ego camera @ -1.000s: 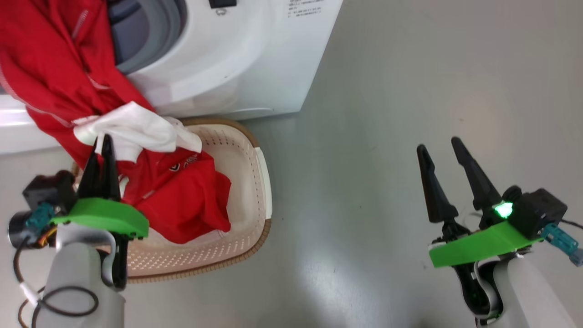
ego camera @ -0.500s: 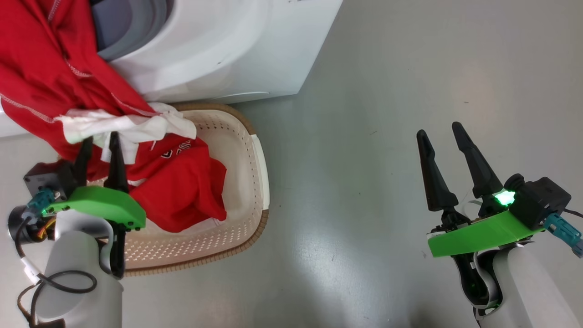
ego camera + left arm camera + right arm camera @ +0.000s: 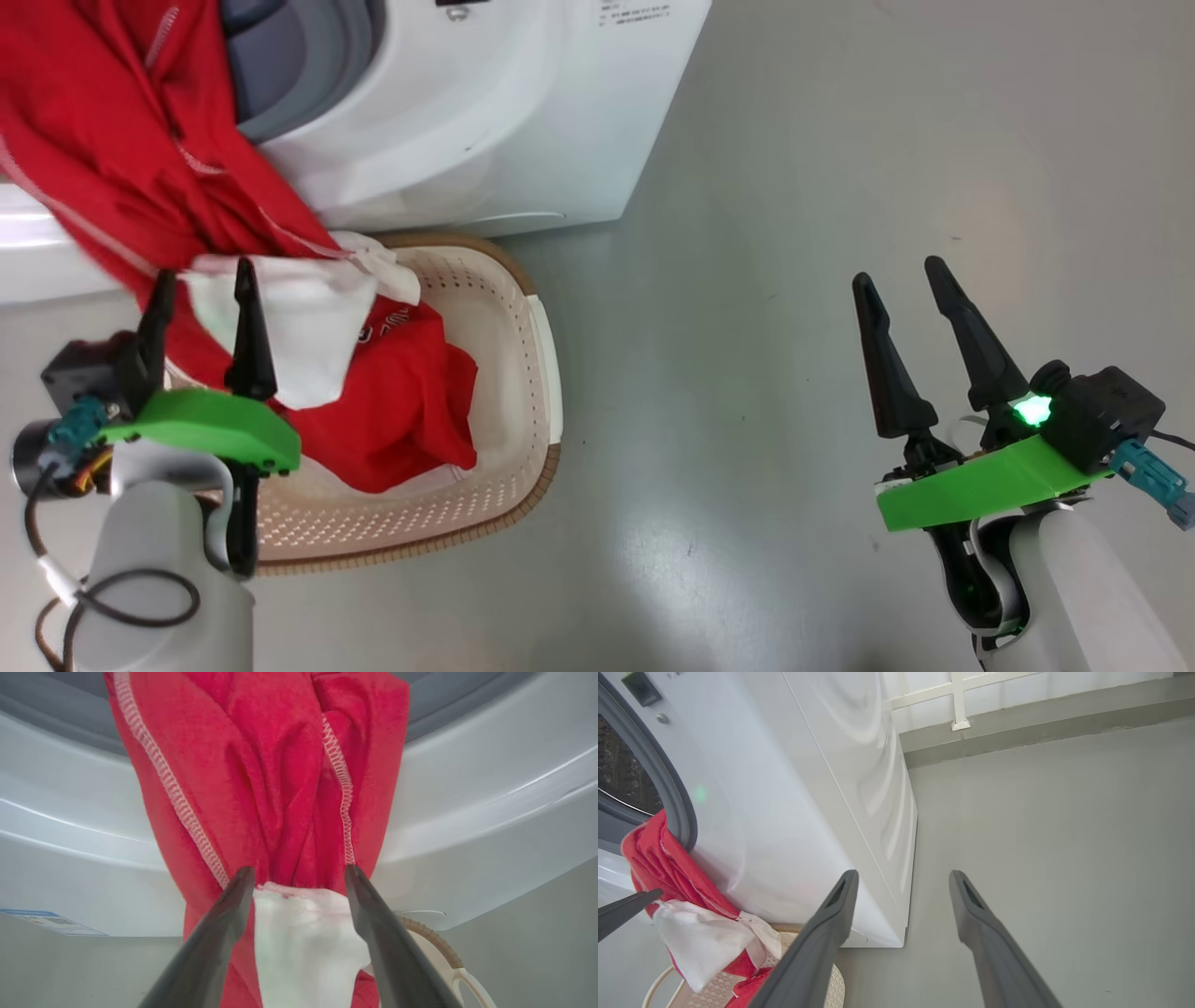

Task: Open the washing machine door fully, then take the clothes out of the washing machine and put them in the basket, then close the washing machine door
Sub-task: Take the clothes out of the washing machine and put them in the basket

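The red garment [image 3: 112,140] trails from the mouth of the washing machine [image 3: 485,112] down into the basket [image 3: 499,373], which sits just below, likely to catch it. The left gripper [image 3: 205,271] has its fingers spread either side of the white band [image 3: 303,933], not pinching it. The right gripper [image 3: 897,271] is spread and empty above the floor [image 3: 794,140]. The right wrist view adds the perforated drum [image 3: 616,779].

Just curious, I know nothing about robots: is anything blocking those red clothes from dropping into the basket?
Nothing visible. The clothes hang from the washing machine opening straight down, and their lower end already lies in the basket right below.
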